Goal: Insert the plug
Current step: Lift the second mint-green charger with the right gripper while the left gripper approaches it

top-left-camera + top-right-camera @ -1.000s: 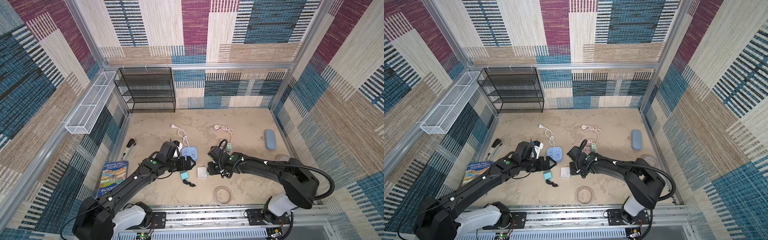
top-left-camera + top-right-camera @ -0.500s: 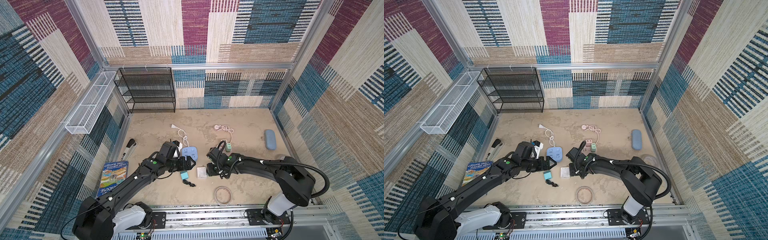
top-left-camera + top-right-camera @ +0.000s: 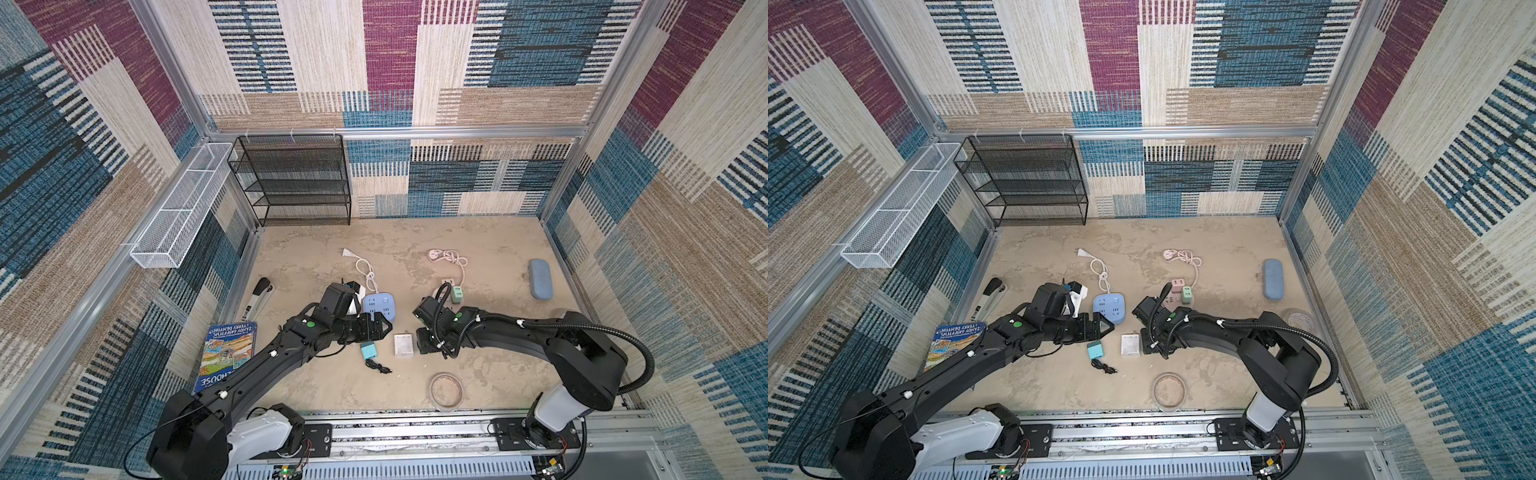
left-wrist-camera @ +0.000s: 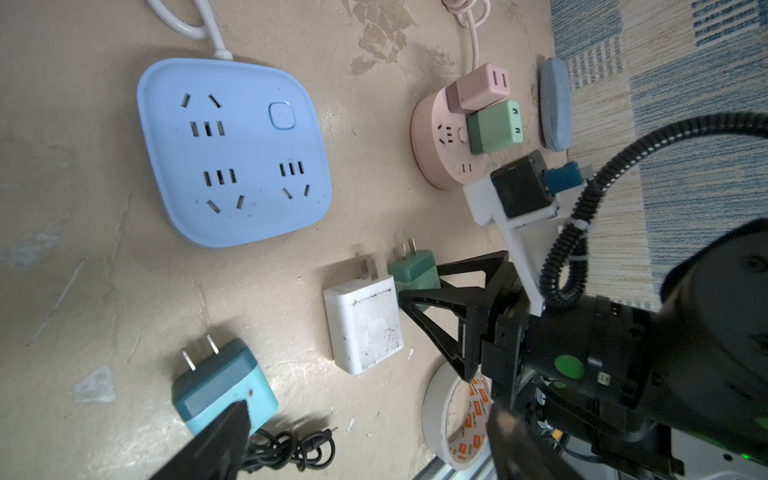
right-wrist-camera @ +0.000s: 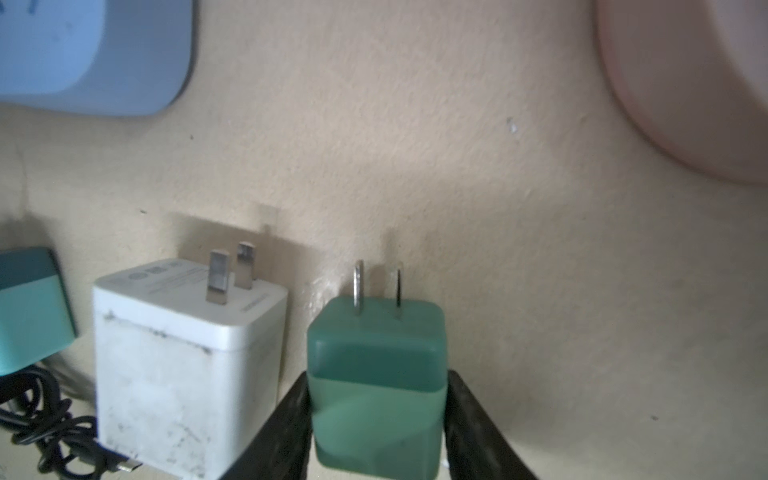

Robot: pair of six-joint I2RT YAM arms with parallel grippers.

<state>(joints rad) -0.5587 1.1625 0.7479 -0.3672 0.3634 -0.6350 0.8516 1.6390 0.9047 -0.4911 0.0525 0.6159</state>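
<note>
My right gripper (image 5: 376, 419) is part open around a dark green plug (image 5: 376, 374), one finger at each side. Its two prongs point out over the bare floor between the blue power strip (image 3: 379, 305) and the round pink power strip (image 4: 444, 145). In both top views the right gripper (image 3: 422, 345) hides this plug. The left wrist view shows the green plug (image 4: 413, 270) low by the floor. My left gripper (image 3: 384, 328) hangs open and empty beside the blue strip (image 4: 232, 149), above a teal plug (image 4: 220, 382).
A white charger (image 5: 183, 365) lies right beside the green plug. A black cable (image 3: 376, 366) trails from the teal plug. A tape roll (image 3: 446, 390) lies near the front rail. A book (image 3: 228, 353), a stapler (image 3: 258, 297), a blue case (image 3: 540, 278) and a black wire shelf (image 3: 291, 178) stand around.
My right gripper has come down slightly, toward the floor. The left arm has not moved.
</note>
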